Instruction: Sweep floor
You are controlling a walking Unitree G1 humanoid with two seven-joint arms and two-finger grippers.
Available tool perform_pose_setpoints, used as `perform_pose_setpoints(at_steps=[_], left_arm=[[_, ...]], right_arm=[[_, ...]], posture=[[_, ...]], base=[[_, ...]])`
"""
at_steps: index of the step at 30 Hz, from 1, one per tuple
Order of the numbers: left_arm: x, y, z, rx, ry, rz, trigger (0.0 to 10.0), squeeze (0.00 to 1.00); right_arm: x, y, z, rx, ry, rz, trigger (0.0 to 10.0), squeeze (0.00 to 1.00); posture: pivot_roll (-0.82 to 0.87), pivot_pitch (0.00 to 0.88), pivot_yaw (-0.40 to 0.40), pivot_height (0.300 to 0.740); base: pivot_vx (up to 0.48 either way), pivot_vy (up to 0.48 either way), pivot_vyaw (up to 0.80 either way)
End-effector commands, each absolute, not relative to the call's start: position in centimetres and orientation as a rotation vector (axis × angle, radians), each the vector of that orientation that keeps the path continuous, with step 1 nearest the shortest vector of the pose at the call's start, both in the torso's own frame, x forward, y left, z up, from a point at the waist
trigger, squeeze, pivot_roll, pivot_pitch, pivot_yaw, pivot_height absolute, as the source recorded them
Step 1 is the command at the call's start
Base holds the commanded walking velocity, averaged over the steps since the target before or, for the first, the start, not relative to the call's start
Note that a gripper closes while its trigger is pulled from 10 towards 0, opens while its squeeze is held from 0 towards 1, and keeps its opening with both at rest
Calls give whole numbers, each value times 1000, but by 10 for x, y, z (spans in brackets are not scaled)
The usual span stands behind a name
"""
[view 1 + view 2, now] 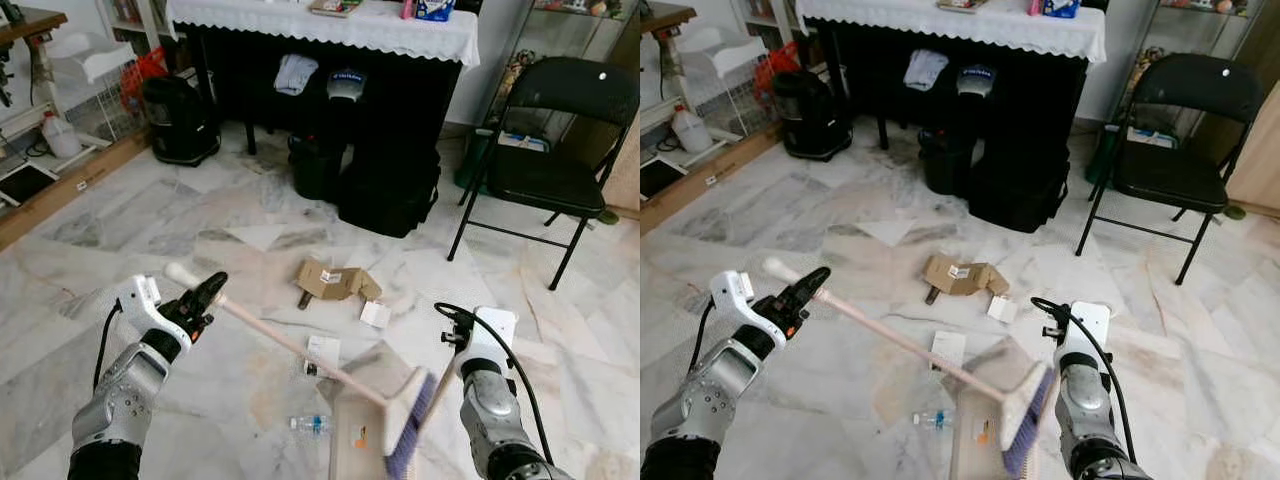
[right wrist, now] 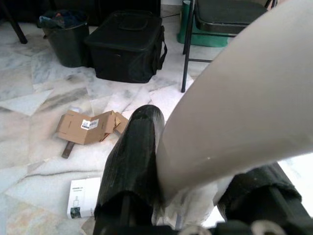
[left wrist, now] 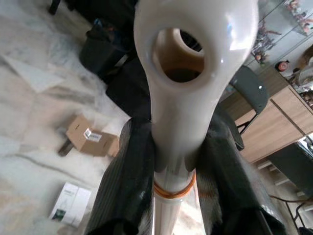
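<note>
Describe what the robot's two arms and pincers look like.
Both arms are silver metal with dark joints. Each ends in a white wrist block with a looping black cable. The left pincer has two long black fingers; the right pincer has the same textured black fingers.

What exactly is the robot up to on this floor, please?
The left gripper is shut on the top of a broom handle, its purple-bristled head low near the dustpan. The right gripper clamps the pale dustpan handle. Litter lies ahead on the marble: a flattened cardboard box, small cartons and a plastic bottle.
</note>
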State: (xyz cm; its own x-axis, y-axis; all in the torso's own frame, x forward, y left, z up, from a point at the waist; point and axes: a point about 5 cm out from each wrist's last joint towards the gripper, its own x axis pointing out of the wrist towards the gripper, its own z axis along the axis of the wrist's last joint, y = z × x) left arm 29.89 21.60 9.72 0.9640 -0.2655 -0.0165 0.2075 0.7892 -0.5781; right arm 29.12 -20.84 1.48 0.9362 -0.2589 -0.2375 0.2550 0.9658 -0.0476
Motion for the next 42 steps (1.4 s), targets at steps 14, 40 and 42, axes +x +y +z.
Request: perform_pose_setpoints(at_steps=[14,40,42], left_arm=[[301,276,132,-239,-135,238,10000,0],[277,270,52,41,203,209,10000,0],[277,270,51,19,205,212,10000,0]], right_arm=[[293,-211,19,-90,220,-274,10000,0],[291,-216,21,-148,210,-308,10000,0],[292,-216,21,-140,201,-304,10000,0]], posture=[[115,0,-30,740],[112,0,-38,740],[112,0,-37,740]], base=[[0,0,0],[0,0,0],[0,0,0]])
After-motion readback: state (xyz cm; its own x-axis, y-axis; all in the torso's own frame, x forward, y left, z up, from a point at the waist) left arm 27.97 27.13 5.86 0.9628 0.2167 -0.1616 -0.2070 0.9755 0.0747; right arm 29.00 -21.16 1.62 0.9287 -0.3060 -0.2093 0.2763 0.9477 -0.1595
